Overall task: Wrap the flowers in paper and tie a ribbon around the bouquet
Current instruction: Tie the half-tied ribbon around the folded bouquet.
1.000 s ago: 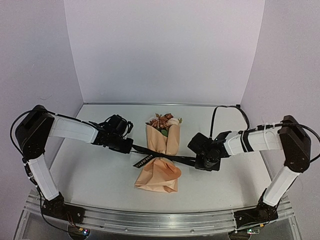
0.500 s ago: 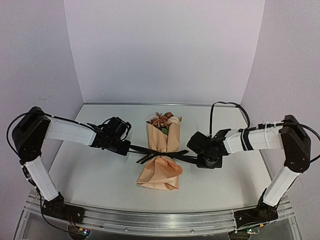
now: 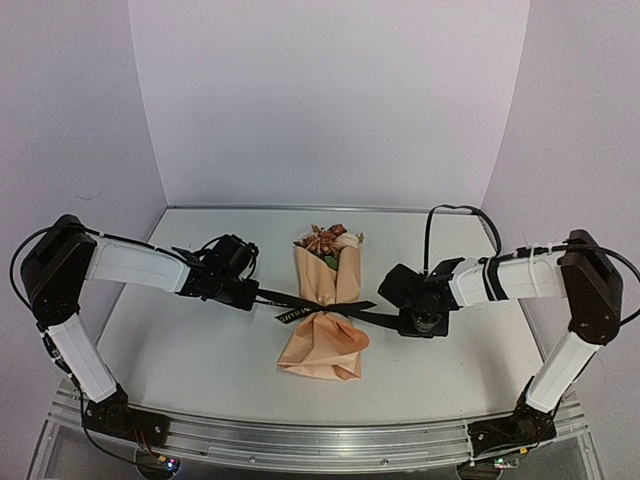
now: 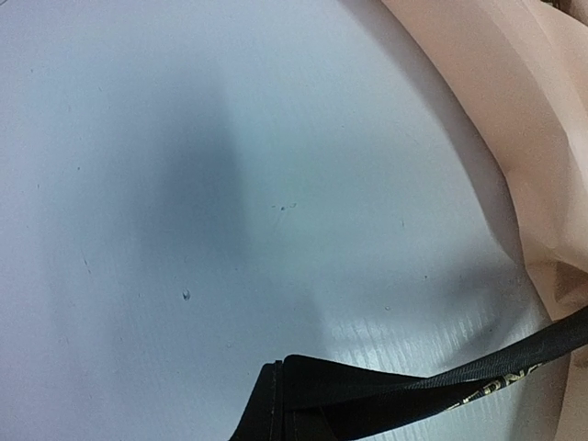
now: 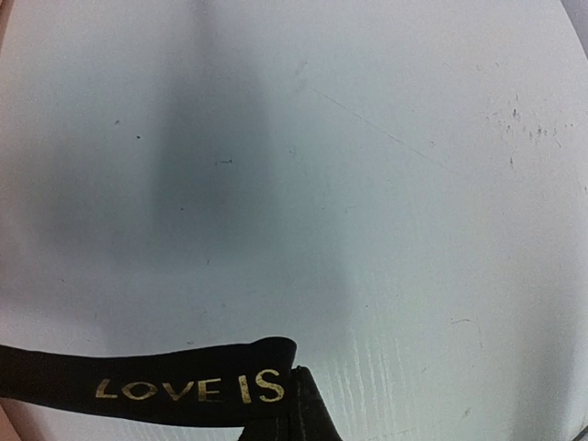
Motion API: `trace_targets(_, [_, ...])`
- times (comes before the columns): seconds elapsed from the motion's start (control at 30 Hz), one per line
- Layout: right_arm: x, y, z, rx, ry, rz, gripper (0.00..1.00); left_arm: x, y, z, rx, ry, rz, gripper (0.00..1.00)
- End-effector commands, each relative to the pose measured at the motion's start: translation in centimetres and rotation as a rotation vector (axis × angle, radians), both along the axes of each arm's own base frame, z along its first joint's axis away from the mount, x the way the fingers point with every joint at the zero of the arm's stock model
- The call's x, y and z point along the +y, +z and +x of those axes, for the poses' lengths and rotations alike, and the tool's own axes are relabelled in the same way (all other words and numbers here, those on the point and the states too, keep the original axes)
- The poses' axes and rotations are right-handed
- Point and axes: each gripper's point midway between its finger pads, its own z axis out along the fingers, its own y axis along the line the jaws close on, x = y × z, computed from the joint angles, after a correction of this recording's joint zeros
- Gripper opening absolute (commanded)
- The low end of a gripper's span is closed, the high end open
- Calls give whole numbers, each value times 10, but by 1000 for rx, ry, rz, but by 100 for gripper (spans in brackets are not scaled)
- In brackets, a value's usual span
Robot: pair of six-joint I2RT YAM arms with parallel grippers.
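The bouquet lies in the middle of the table, a tan-peach paper cone with the pink-brown flowers showing at its far end. A black ribbon crosses the cone's waist and runs taut to both sides. My left gripper is shut on the ribbon's left end, just left of the cone. My right gripper is shut on the right end. In the left wrist view the ribbon stretches from the closed tips toward the paper. In the right wrist view the ribbon bears gold letters beside the closed tips.
White walls close the table at the back and both sides. A metal rail runs along the near edge, where both arm bases stand.
The ribbon has drawn tighter around the cone's waist. The left gripper moved slightly left, the right one slightly right. The bouquet's bottom shifted a little to the right.
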Motion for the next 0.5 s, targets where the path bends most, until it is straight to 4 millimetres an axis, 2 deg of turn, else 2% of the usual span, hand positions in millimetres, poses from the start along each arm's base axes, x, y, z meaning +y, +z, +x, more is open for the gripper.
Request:
trace_targets(0.0, [-55,7,-14,33,-64,-173,0,44,8,5,-48,129,120,0])
trace_targets(0.47, [-77,8,-19,32,-118,-168,0,53,9,8,-61,164,92,0])
